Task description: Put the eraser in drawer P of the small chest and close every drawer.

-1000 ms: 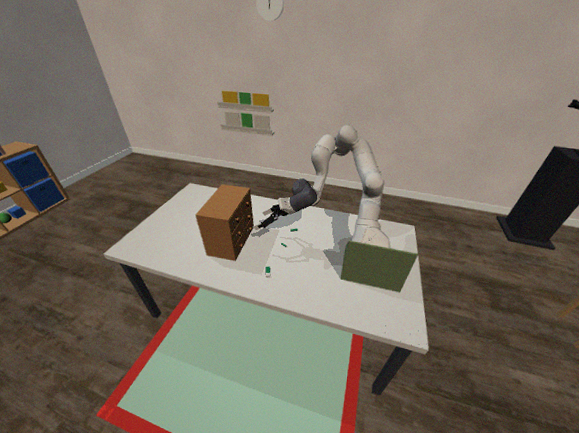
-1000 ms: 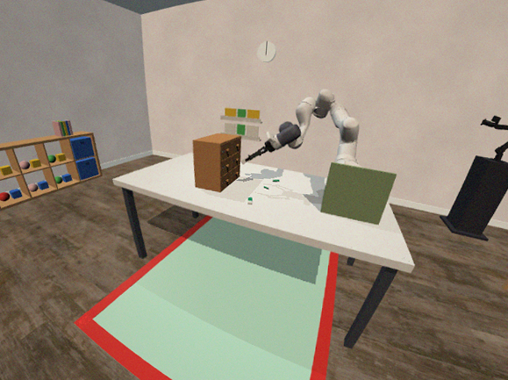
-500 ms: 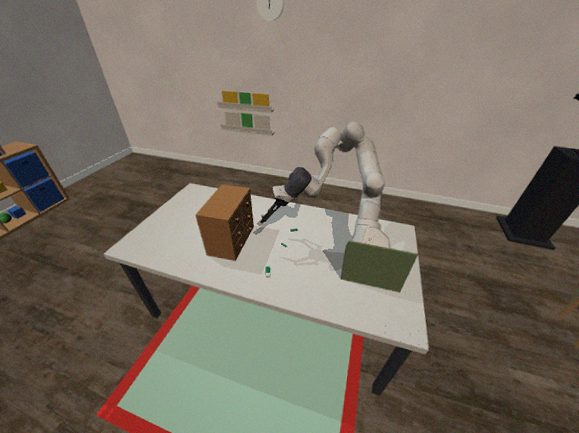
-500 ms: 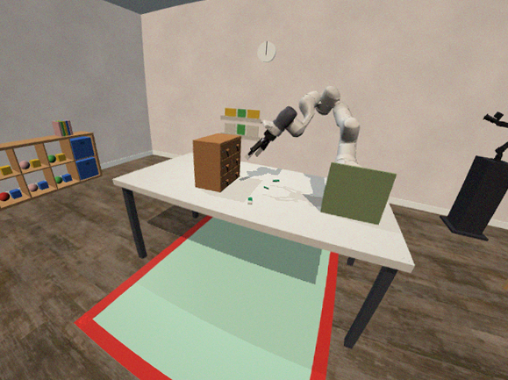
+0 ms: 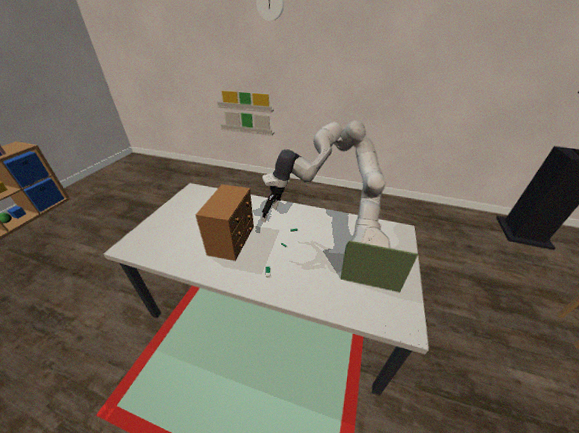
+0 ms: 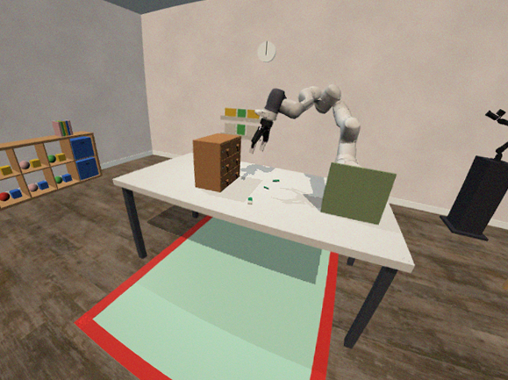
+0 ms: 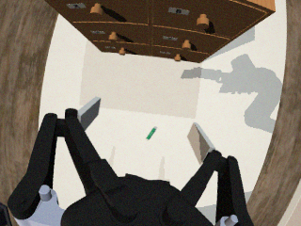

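Note:
The small brown chest (image 5: 223, 226) stands on the left part of the white table; it also shows in the exterior view (image 6: 215, 160) and at the top of the wrist view (image 7: 153, 7). Its drawers have round knobs and small labels too small to read, and all look pushed in. A small green and white block (image 5: 267, 270) that looks like the eraser lies near the table's front edge, also in the exterior view (image 6: 250, 200). My gripper (image 5: 267, 213) hangs open and empty above the table in front of the chest's face, fingers pointing down (image 6: 257, 148) (image 7: 147, 128).
Two small green pieces (image 5: 293, 230) (image 5: 283, 244) lie on the table right of the chest; one shows below my fingers. A green upright board (image 5: 378, 267) stands near the arm's base on the right.

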